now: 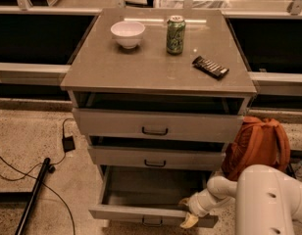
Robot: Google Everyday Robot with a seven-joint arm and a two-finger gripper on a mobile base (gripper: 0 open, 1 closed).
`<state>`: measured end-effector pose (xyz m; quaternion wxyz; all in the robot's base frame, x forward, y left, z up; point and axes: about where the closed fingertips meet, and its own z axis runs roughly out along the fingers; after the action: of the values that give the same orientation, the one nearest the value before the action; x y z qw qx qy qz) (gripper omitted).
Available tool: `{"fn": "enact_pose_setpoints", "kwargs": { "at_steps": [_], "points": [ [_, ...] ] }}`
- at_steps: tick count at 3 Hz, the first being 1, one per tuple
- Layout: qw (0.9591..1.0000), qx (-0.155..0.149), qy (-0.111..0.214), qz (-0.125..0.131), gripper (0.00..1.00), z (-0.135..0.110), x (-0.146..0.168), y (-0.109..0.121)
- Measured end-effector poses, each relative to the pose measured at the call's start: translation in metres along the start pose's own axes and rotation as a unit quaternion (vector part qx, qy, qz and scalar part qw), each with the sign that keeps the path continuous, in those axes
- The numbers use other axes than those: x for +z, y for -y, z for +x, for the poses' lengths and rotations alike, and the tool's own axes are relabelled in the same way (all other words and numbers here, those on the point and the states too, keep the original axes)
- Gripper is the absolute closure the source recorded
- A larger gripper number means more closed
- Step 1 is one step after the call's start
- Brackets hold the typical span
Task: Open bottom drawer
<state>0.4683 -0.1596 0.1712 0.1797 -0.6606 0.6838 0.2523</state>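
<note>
Matt grey bottom drawer (134,213), smooth white plastic gripper (187,212) at its front rim, glossy tabletop (141,65).

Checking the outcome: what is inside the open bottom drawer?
The grey flat-front bottom drawer shows only a bare grey interior. Its front right corner is hidden by the robot's pale tool, at the drawer's front edge.
</note>
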Motion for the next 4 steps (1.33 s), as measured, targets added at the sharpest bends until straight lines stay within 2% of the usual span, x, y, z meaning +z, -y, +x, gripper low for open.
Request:
{"fn": "enact_pose_setpoints", "kwargs": {
  "at_steps": [1,2,3,4],
  "points": [
    [0.9998,0.013,-0.001,-0.015,0.64,0.0096,0.005,-0.0035],
    [0.9998,0.013,-0.001,-0.015,0.63,0.0085,0.0034,-0.0037],
    [0.9998,0.013,-0.001,-0.015,0.32,0.0084,0.0034,-0.0037],
    [0.9998,0.013,-0.001,-0.015,0.08,0.0084,0.0034,-0.0038]
  ]
}}
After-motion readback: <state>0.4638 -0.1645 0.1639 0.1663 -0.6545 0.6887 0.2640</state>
